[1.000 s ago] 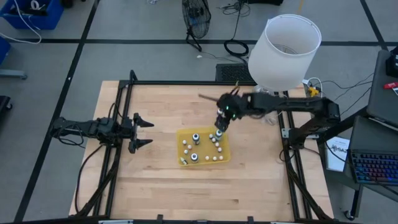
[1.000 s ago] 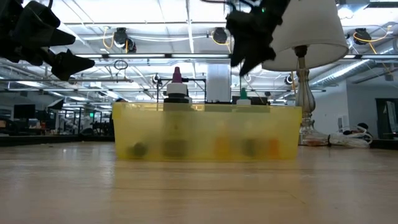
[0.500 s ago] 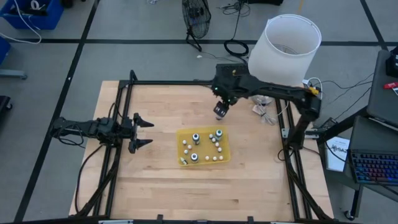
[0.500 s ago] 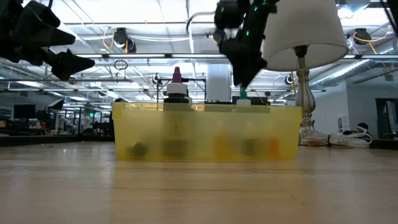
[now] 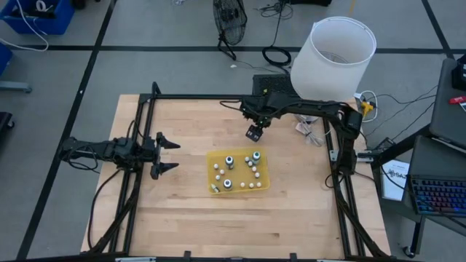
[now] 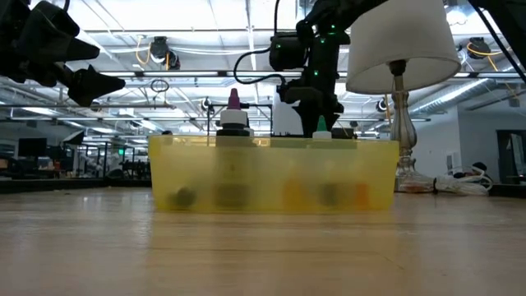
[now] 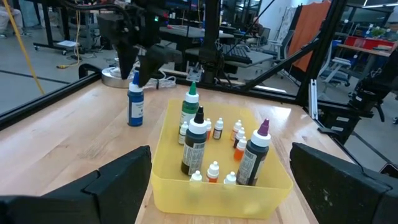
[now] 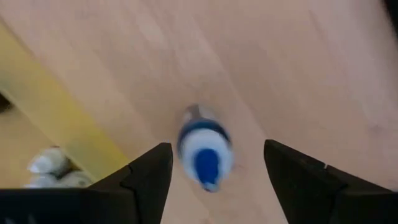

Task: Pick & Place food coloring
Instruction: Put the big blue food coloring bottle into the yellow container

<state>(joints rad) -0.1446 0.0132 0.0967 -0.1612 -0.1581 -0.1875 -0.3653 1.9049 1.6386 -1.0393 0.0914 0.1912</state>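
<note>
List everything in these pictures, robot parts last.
Table: one, pale wood, under both arms.
Yellow tray: one, translucent yellow, mid-table.
Tall bottles: three, with green, black and purple caps, upright in the tray.
Small dropper bottles: several, white caps, orange or dark bodies, in the tray.
Blue bottle: one, upright on the table just outside the tray.
Lamp: one, white shade, at the table's far right corner.
Left gripper: open, waiting left of the tray.
Right gripper: open, above the blue bottle, fingers clear of it.
</note>
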